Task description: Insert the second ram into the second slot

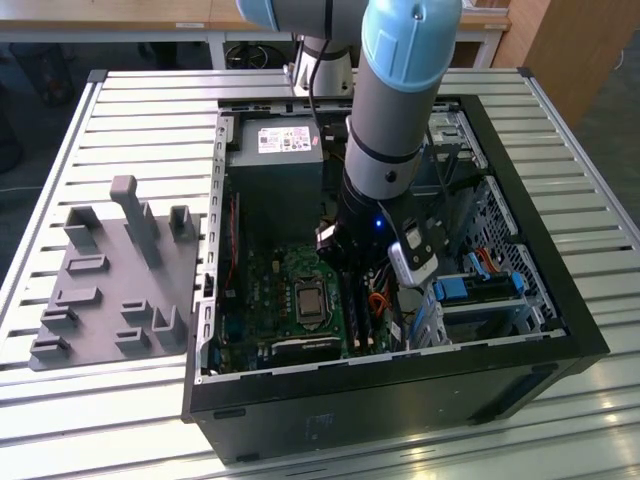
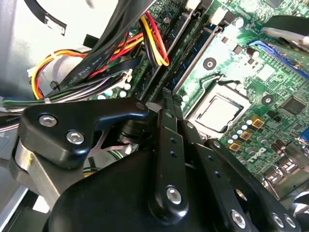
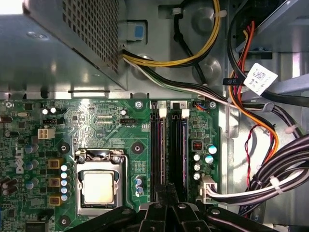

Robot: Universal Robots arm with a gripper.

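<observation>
1. Gripper (image 3: 166, 193): being held low inside the computer case (image 1: 560, 330), over the memory slots (image 3: 158, 145); its tips are being pressed together.
2. Second ram (image 3: 179, 145): apparently being seated edge-up in a slot, just beside the tips; contact cannot be told.

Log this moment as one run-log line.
arm: inside PC case | pincer: shut, tips at RAM slots beside CPU socket | ram: not identifiable | cables: beside slots
</observation>
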